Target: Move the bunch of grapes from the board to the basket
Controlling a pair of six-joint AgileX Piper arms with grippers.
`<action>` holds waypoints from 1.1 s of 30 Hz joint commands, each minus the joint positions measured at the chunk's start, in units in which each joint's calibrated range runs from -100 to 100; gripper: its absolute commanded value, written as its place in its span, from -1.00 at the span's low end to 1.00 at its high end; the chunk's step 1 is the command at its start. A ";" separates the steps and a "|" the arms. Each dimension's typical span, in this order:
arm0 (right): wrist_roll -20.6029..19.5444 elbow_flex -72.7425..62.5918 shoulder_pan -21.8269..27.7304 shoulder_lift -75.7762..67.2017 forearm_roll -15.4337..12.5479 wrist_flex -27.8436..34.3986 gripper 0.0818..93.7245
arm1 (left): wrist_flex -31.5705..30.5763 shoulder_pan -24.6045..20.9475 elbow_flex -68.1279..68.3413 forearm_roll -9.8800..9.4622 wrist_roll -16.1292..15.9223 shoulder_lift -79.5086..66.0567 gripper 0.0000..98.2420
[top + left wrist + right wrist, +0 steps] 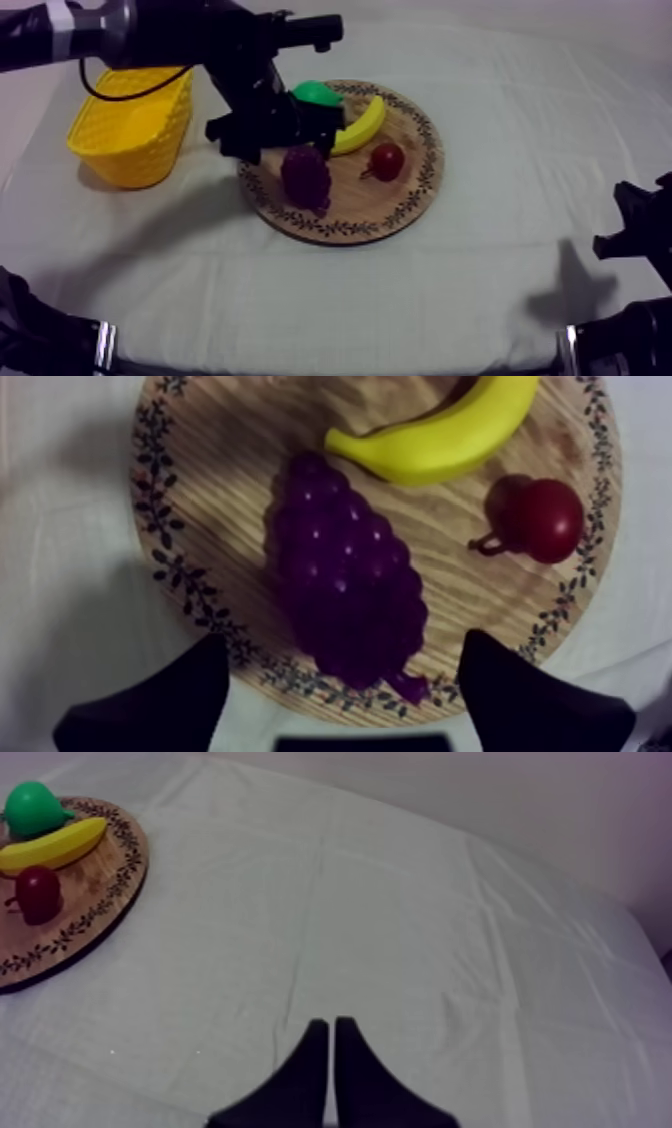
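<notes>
Beneath spread left claw [345, 639], grapes [340, 566]

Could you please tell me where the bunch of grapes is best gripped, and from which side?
Probably grip the bunch of grapes across its broad middle from above, a finger on each long flank: it lies flat on the wooden board, the banana crowds its tip, which tapers.

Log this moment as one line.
left gripper open above grapes | grapes on board | right gripper shut | basket beside board
</notes>
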 commanded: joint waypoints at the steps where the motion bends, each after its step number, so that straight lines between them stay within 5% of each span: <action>1: 0.00 -0.01 0.01 0.02 0.01 0.01 -0.99 | -0.84 -0.24 0.16 0.32 -0.32 1.36 0.71; 23: 0.00 -0.01 0.01 0.02 0.01 0.01 -0.99 | 4.84 -0.95 -8.70 2.56 -2.57 12.14 0.67; 33: 0.00 -0.01 0.01 0.02 0.01 0.01 -0.99 | 6.13 -1.05 -10.33 2.95 -3.34 13.30 0.48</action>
